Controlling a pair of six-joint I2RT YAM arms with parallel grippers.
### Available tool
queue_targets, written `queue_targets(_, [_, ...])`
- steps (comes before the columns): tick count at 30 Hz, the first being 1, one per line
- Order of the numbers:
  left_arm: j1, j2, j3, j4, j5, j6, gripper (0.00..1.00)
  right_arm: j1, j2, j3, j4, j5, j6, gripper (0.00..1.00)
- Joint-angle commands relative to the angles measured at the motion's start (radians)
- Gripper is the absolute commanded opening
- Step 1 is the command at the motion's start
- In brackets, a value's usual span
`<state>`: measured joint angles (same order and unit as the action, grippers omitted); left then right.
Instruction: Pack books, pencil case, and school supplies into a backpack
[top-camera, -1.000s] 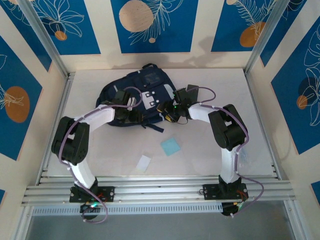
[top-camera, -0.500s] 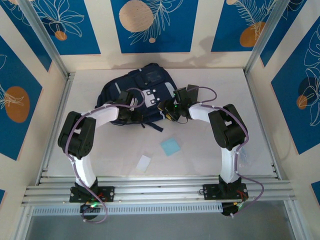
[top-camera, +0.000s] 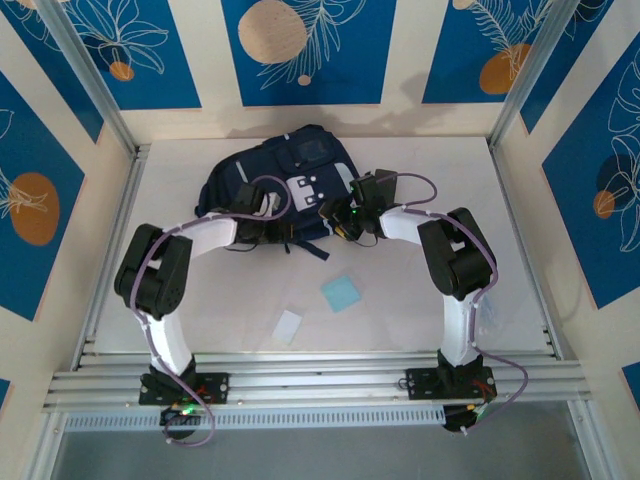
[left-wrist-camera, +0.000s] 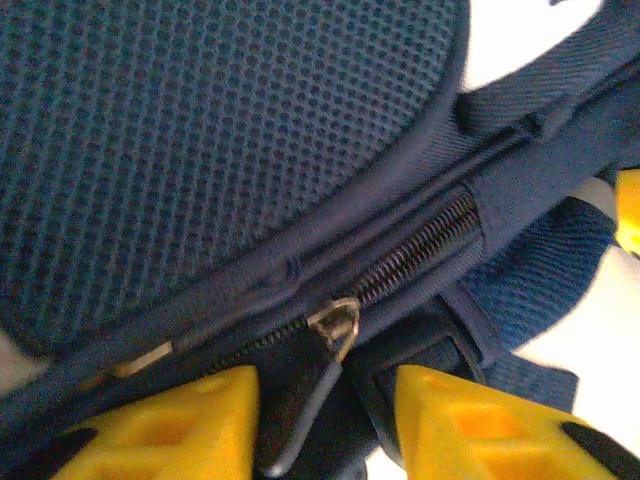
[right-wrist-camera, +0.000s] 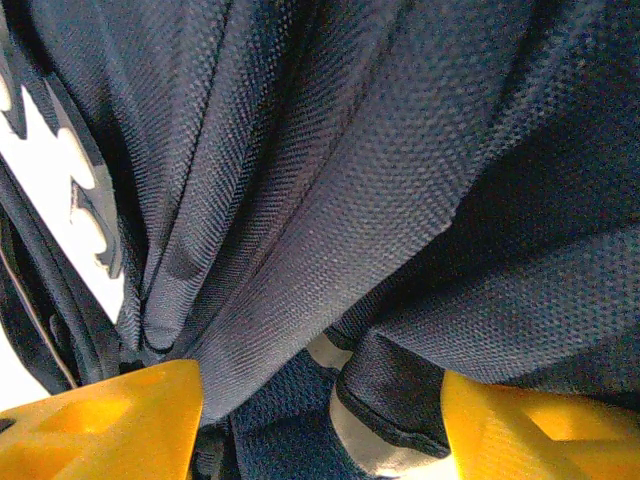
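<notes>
The navy backpack (top-camera: 270, 180) lies at the back of the table. My left gripper (top-camera: 262, 228) is at its near edge. In the left wrist view its yellow fingers stand apart on either side of the dark zipper pull (left-wrist-camera: 305, 410), which hangs from a metal loop (left-wrist-camera: 336, 322) on the zipper, and the left gripper (left-wrist-camera: 325, 440) is open around it. My right gripper (top-camera: 335, 213) is open at the backpack fabric (right-wrist-camera: 300, 250), with its fingers (right-wrist-camera: 110, 425) wide apart. The school supplies lie on the table: a light-blue pad (top-camera: 342, 292) and a white piece (top-camera: 289, 326). Books and pencil case are out of view.
White table (top-camera: 420, 320) with walls on three sides and an aluminium rail (top-camera: 320, 380) along the near edge. A dark strap (top-camera: 308, 250) trails from the backpack toward the pad.
My left arm has folded in, its elbow moving right and its gripper closing on the backpack's near edge. The backpack has shifted slightly toward the back. The right arm has hardly moved.
</notes>
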<state>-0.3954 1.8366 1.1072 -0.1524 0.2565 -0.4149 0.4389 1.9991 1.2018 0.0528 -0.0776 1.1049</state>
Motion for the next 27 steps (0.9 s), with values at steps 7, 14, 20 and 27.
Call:
queue_targets(7, [-0.008, 0.065, 0.103, -0.123, -0.056, 0.066, 0.43, 0.001, 0.014, -0.027, -0.067, -0.015, -0.014, 0.65])
queue_targets(14, [-0.009, 0.174, 0.202, -0.181, -0.039, 0.093, 0.33, 0.003, 0.01, -0.034, -0.068, -0.008, -0.013, 0.65])
queue_targets(20, [-0.008, 0.166, 0.183, -0.21, -0.041, 0.104, 0.08, -0.003, 0.004, -0.028, -0.076, 0.002, -0.02, 0.65])
queue_targets(27, [-0.008, 0.22, 0.236, -0.273, -0.031, 0.119, 0.13, -0.015, -0.053, -0.04, -0.077, 0.005, -0.039, 0.66])
